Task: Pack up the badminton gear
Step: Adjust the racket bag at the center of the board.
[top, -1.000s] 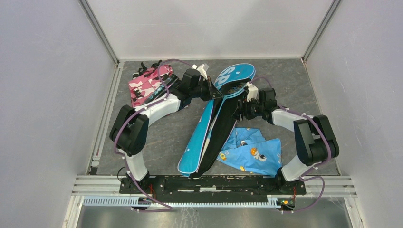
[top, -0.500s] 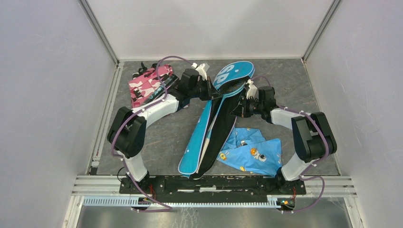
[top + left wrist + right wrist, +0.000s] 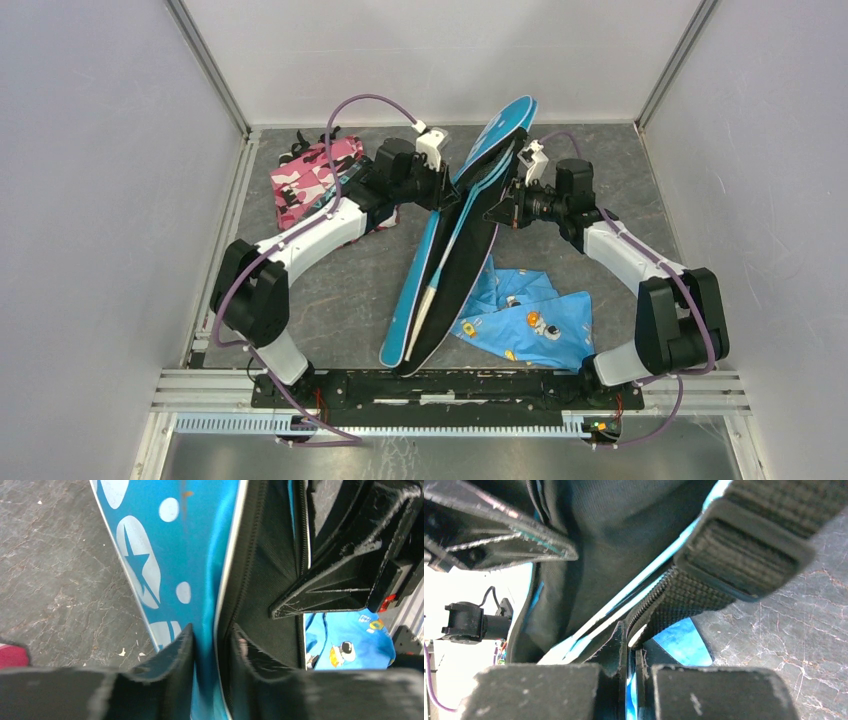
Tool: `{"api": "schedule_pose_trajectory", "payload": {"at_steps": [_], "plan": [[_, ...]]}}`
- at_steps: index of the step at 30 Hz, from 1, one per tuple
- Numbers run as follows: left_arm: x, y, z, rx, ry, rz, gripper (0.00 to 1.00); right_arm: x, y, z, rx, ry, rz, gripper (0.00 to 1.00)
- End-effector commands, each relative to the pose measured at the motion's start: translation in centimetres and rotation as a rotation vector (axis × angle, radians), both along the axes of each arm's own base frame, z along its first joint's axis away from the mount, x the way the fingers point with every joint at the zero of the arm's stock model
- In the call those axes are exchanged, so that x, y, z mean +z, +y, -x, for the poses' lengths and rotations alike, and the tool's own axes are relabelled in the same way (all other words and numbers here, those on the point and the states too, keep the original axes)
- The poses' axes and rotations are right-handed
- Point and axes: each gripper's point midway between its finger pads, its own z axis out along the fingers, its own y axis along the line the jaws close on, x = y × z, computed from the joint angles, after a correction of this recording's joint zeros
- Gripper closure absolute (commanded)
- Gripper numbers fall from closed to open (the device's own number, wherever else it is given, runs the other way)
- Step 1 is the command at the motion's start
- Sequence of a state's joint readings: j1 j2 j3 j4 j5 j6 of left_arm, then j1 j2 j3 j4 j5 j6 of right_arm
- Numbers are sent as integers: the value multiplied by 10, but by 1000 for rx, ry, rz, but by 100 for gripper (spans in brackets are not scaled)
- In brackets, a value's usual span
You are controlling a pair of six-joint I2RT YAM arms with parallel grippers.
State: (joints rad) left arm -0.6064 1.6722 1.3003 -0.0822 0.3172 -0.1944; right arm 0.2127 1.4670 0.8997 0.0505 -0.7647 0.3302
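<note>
Overhead: the blue racquet-shaped fabric cover [image 3: 455, 270] stands on edge on the grey table [image 3: 350, 290], just beside the blue cartoon-print cloth [image 3: 530, 325]. Left wrist: left fingers [image 3: 165, 660] narrowly straddle its blue flap, grip unclear. Right wrist: right fingers [image 3: 544, 690] pinch its zipped edge.

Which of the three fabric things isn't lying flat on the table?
The blue racquet cover: the right gripper holds it on edge; the pink bag and cartoon cloth lie flat.
</note>
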Motion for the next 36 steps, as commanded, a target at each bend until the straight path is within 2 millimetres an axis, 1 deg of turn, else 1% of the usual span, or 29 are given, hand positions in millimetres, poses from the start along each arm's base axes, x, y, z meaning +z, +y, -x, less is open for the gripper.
{"api": "schedule_pose_trajectory", "payload": {"at_steps": [1, 5, 8, 10, 12, 16, 18, 20, 21, 24, 27, 30, 33, 36], "plan": [[28, -10, 15, -98, -110, -11, 56, 30, 3, -12, -1, -64, -38, 100], [15, -17, 24, -121, -86, -40, 42, 29, 5, -14, 5, -46, -48, 100], [9, -20, 28, -127, -92, -66, 38, 29, 6, -15, 6, -40, -51, 100], [11, -22, 31, -138, -113, -85, 37, 29, 6, -15, 4, -38, -50, 100], [10, -22, 34, -141, -140, -119, 37, 29, 5, -16, -2, -35, -51, 100], [-1, -20, 41, -158, -156, -179, 37, 26, 2, -19, -19, -24, -46, 100], [-8, -21, 46, -173, -141, -193, 41, 25, 1, -20, -20, -15, -48, 100], [-10, -22, 52, -190, -127, -197, 48, 24, 1, -22, -24, -11, -46, 100], [-10, -22, 55, -202, -122, -192, 50, 23, 0, -23, -26, -11, -46, 100], [-5, -25, 69, -263, -101, -162, 52, 25, 0, -26, -36, -14, -45, 100], [-2, -29, 85, -315, -61, -115, 47, 31, 1, -29, -52, -19, -62, 100], [-5, -34, 97, -345, 7, -69, 38, 36, 2, -32, -69, -19, -86, 100], [-10, -36, 98, -326, 39, -60, 32, 37, 2, -34, -87, -12, -100, 100], [-20, -36, 95, -287, 27, -101, 26, 38, 2, -35, -97, -2, -115, 100]]}}
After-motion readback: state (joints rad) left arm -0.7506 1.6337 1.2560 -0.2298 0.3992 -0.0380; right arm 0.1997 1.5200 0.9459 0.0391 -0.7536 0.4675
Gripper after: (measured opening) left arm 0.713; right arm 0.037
